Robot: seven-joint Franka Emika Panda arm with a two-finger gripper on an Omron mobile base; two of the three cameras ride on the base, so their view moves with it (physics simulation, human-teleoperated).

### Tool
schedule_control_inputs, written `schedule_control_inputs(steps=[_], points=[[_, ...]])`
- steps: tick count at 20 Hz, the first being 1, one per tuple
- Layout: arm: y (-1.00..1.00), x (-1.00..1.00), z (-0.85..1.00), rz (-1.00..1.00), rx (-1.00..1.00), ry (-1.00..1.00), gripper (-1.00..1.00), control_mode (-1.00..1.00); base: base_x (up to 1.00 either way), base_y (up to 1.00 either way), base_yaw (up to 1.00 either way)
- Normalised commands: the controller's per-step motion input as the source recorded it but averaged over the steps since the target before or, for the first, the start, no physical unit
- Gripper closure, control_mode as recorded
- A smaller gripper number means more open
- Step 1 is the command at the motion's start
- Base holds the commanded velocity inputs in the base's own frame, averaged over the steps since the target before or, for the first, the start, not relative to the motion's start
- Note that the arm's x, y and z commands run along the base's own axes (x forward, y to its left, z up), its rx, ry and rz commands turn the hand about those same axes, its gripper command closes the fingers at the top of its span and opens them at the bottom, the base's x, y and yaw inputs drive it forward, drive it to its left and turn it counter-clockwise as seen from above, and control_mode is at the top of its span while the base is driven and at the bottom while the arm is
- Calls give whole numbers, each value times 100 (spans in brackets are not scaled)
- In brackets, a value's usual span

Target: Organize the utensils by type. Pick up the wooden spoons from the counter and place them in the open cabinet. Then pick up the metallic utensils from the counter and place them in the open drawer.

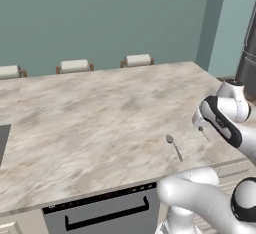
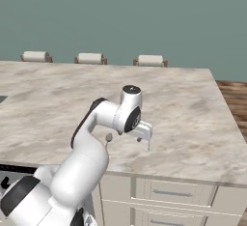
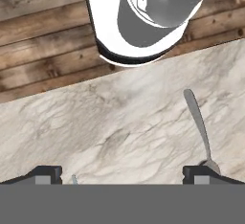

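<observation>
- Jaws stand wide apart and hold nothing; the gripper hangs over the counter near its front edge, toward the right end.
- Beige-grey marbled stone spreads wide (three pale stool backs line the far edge), with a teal wall behind and wooden plank floor below.
- One grey metal spoon lies flat by the front edge, its bowl just beside one fingertip.
- A second metal spoon lies nearby to the left, apart from the fingers.
</observation>
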Motion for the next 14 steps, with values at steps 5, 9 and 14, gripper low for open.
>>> schedule_control_inputs(steps=[5,9,14], points=[[-19,32,-26,0,0,0,-100,-100,0,0,0],[-17,34,-18,0,-3,0,-100,-100,0,0,0],[-1,37,-8,2,-8,0,-100,-100,0,0,0]])
